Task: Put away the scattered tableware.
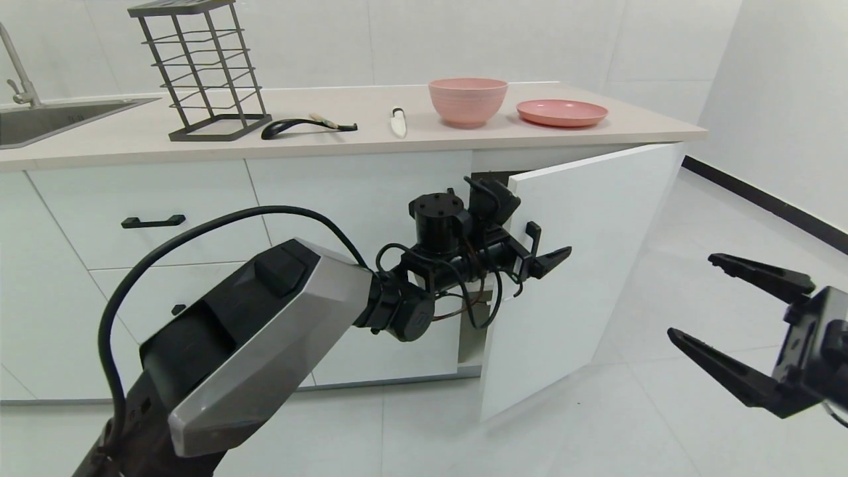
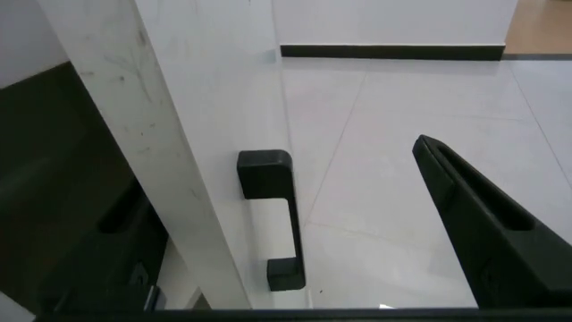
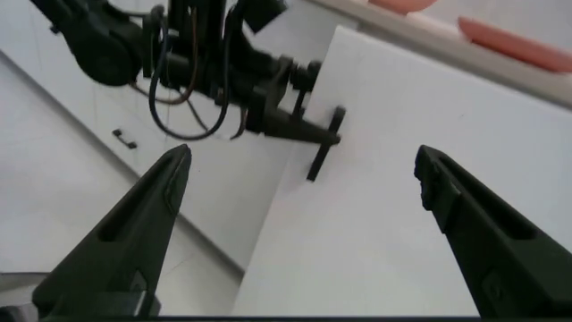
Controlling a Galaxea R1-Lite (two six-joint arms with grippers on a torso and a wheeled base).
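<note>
Head view: left fingers (image 1: 553,257) open astride door handle (image 1: 532,230); right fingers (image 1: 722,371) wide.

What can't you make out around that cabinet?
Cabinet interior: head view, blocked by open door and left gripper.
Left gripper's inner finger: left wrist view, behind door edge.
Sink: cut off by head view's left edge.
White utensil: head view, too small to identify.

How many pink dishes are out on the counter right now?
2. The bowl stands on the right part of the counter; the plate lies just right of it, near the counter's end, above the open door. None appears hidden.
</note>
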